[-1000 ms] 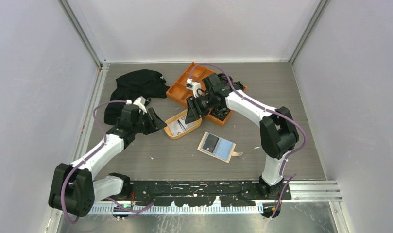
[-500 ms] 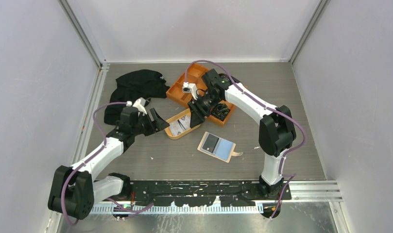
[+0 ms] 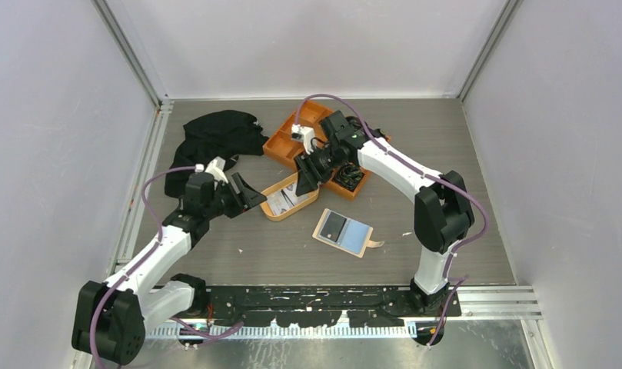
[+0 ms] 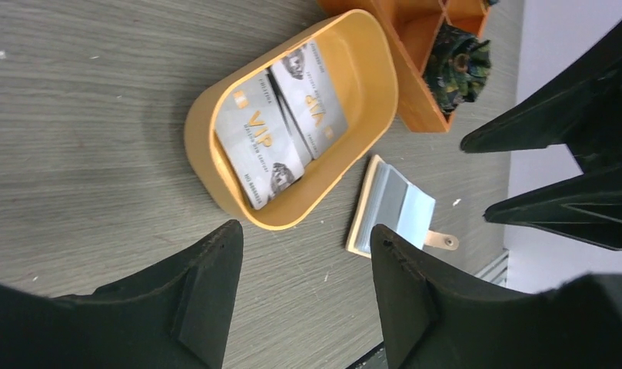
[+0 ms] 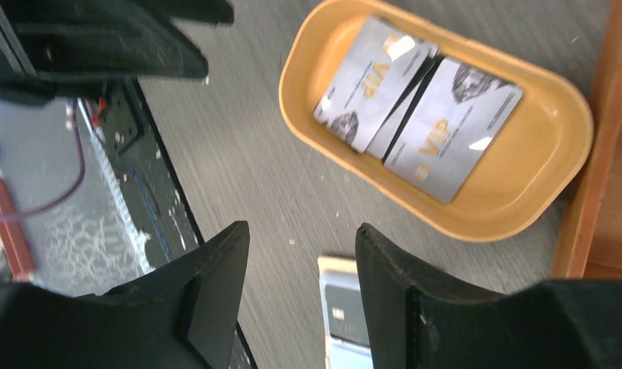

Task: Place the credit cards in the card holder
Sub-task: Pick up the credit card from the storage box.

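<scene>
Seen from overhead, a heap of black cloth (image 3: 215, 138) lies toward 10 o'clock on the grey table (image 3: 238, 246). Just at 4 o'clock of it, the left gripper (image 3: 254, 197) hangs low with its fingers spread and nothing between them, pointing toward 3 o'clock at the oval orange dish (image 3: 271, 209). In the left wrist view the same gripper (image 4: 304, 240) frames the dish (image 4: 204, 123), whose near rim sits just beyond the fingertips.

Inside the dish lie the credit cards (image 4: 265, 146), two silver-grey ones printed "VIP", side by side and partly overlapping; the right wrist view shows them (image 5: 446, 127) with a dark edge between the pair, though I cannot tell what it belongs to.

The right gripper (image 3: 304, 179) hovers over the dish's 1 o'clock end, its fingers parted and empty (image 5: 300, 234). Behind it, at 1 o'clock of the dish and touching it, is the orange divided tray (image 3: 281, 146), with a dark tangled item (image 4: 457, 65) in one compartment.

At 4 o'clock of the dish, apart from it, the card holder (image 3: 344, 232) lies open and flat on the table. It shows a black card (image 3: 334, 225) beside a light blue sleeve (image 3: 355, 234). Its snap tab (image 3: 375, 244) sticks out at 4 o'clock.
</scene>
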Robot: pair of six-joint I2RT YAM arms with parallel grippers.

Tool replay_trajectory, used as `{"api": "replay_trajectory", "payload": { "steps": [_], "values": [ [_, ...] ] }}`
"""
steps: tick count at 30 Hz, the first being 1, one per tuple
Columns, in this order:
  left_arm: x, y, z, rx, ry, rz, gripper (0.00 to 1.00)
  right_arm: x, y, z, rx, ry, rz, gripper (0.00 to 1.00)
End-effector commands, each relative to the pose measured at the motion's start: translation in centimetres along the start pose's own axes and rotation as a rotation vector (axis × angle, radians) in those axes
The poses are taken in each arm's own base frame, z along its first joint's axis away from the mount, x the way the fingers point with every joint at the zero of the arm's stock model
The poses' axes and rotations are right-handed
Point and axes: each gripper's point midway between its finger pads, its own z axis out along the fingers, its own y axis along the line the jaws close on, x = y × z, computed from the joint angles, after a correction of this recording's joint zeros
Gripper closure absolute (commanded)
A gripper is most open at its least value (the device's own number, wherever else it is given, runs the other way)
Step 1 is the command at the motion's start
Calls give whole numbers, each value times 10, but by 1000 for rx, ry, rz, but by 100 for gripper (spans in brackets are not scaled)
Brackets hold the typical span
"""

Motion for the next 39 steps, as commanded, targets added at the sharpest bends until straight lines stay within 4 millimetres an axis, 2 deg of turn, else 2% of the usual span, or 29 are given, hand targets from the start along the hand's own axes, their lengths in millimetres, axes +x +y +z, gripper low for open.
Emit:
{"api": "replay_trajectory", "payload": {
  "steps": [1, 8, 12, 17, 21, 25, 34, 39],
  "values": [
    [-10, 14, -5, -110, -30, 8, 39, -48, -1, 5, 87, -181, 56, 41],
    [-7, 24, 0, -161, 1, -2, 41, -66, -28, 39, 169, -216, 135, 37],
    [-10, 21, 7, -126, -14, 9, 48, -55, -39, 62, 161, -169, 201, 37],
    [-14, 23, 18, -128, -12, 19, 50, -46, -54, 86, 174, -116, 258, 38],
    [-11, 23, 29, -110, 22, 12, 55, -39, -61, 100, 186, -72, 277, 42],
    [2, 31, 36, -117, 73, -15, 58, -28, -60, 107, 174, -44, 304, 45],
    [6, 32, 38, -105, 83, -28, 69, -13, -45, 126, 107, -6, 371, 49],
    [12, 34, 41, -110, 103, -38, 76, -10, -53, 125, 161, 1, 369, 50]
  ]
}}
